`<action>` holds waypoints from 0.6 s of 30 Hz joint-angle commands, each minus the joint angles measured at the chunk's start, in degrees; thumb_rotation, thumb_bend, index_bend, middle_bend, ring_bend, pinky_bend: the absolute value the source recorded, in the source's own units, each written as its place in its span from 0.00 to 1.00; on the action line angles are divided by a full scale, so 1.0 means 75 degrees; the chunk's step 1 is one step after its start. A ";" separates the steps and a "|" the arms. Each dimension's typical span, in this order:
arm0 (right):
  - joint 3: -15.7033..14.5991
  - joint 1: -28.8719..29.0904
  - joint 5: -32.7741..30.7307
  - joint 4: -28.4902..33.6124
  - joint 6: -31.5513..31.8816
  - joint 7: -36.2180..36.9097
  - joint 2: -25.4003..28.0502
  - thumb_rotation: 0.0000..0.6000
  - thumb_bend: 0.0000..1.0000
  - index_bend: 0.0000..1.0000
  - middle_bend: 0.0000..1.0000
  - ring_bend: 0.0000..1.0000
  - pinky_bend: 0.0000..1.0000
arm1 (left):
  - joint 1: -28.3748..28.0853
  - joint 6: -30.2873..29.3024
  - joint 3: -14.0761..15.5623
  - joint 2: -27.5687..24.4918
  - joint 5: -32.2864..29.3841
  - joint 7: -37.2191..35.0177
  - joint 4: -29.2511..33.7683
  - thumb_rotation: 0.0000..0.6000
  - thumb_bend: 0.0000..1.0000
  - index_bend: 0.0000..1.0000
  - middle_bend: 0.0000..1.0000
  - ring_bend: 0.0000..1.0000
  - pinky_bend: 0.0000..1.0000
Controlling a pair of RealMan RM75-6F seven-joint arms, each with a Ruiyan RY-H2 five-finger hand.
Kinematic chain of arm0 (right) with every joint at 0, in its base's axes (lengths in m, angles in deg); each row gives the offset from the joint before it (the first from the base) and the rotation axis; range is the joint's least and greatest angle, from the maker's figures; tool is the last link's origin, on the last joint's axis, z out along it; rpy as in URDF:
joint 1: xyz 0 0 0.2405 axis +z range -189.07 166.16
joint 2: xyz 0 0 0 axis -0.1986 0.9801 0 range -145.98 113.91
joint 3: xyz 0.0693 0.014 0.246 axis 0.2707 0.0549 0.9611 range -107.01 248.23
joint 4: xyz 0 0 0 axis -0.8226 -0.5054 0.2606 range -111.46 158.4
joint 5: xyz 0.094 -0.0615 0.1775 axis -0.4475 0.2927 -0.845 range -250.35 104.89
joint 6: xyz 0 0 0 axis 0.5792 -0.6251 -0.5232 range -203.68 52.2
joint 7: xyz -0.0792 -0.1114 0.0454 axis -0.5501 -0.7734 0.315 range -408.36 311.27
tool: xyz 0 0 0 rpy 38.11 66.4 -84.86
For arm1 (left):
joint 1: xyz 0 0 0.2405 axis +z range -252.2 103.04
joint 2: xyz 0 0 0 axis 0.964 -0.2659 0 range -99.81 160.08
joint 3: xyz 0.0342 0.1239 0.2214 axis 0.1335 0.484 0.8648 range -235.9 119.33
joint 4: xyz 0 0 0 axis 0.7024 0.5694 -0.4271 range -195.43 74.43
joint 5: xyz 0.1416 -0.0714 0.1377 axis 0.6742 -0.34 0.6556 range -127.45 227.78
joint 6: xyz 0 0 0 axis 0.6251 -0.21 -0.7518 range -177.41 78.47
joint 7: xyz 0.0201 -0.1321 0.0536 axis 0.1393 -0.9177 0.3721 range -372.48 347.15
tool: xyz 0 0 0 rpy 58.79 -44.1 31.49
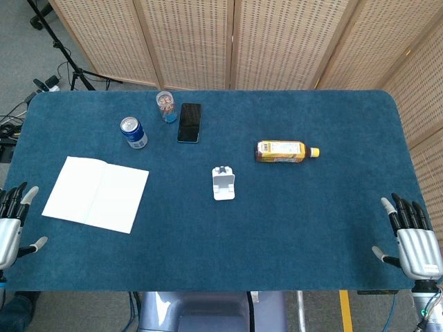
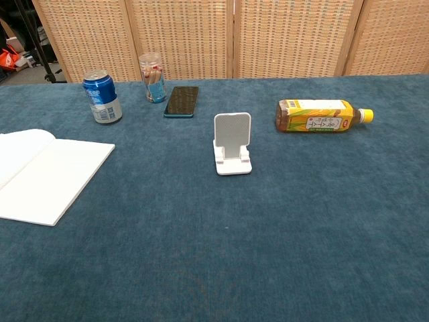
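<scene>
Left robot hand (image 1: 12,225) at the near-left edge of the surface (image 1: 297,228), fingers spread and pointing away from the robot, holding nothing. Seen in head view only.

Right robot hand (image 1: 414,238) at the near-right edge, fingers likewise spread, thumb out to the side, holding nothing. Also head view only.

Open notebook (image 1: 96,193) lies flat with blank white pages up, near the left robot hand but not touching it; nearest thing to that hand.

Phone stand (image 1: 223,182), white, upright near the middle of the surface, its back plate tilted; well apart from both hands.

Bottle (image 1: 284,151) on its side, yellow label and yellow cap, cap end pointing toward the right edge. It lies right of the stand, farther from the robot, and is the nearest thing to the right robot hand, though well apart from it.

Far-left group: blue can (image 1: 133,132) standing upright; clear cup (image 1: 165,106) with thin sticks inside, upright, beyond the can; dark phone (image 1: 190,122) flat, screen up, just beside the cup.

Woven folding screen (image 1: 277,41) stands behind the surface. Tripod legs (image 1: 69,66) and cables on the floor at far left.
</scene>
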 commanded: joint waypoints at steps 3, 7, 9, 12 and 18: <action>-0.0005 0.0002 0.0001 0.0007 -0.0015 0.0019 0.0010 1.00 0.00 0.00 0.00 0.00 0.00 | 0.0010 -0.0003 0.0002 0.0008 -0.0014 0.0002 -0.0022 1.00 0.00 0.00 0.00 0.00 0.00; -0.0013 0.0002 0.0002 0.0008 -0.0029 0.0049 0.0019 1.00 0.00 0.00 0.00 0.00 0.00 | -0.0031 0.0089 -0.0004 0.0054 -0.0053 -0.0017 -0.0115 1.00 0.00 0.00 0.00 0.00 0.00; -0.0007 0.0004 -0.0005 0.0015 -0.0030 0.0058 0.0020 1.00 0.00 0.00 0.00 0.00 0.00 | -0.0116 0.0218 -0.0011 0.0128 -0.0034 -0.0115 -0.0340 1.00 0.00 0.00 0.00 0.00 0.00; -0.0006 0.0008 -0.0004 0.0030 -0.0035 0.0052 0.0023 1.00 0.00 0.00 0.00 0.00 0.00 | -0.0270 0.0449 0.0002 0.0291 0.0058 -0.0532 -0.0874 1.00 0.00 0.00 0.00 0.00 0.00; -0.0017 0.0024 -0.0014 0.0046 -0.0084 0.0019 0.0013 1.00 0.00 0.00 0.00 0.00 0.00 | -0.0653 0.0897 0.0094 0.0895 0.0417 -0.2114 -0.2642 1.00 0.03 0.00 0.00 0.00 0.00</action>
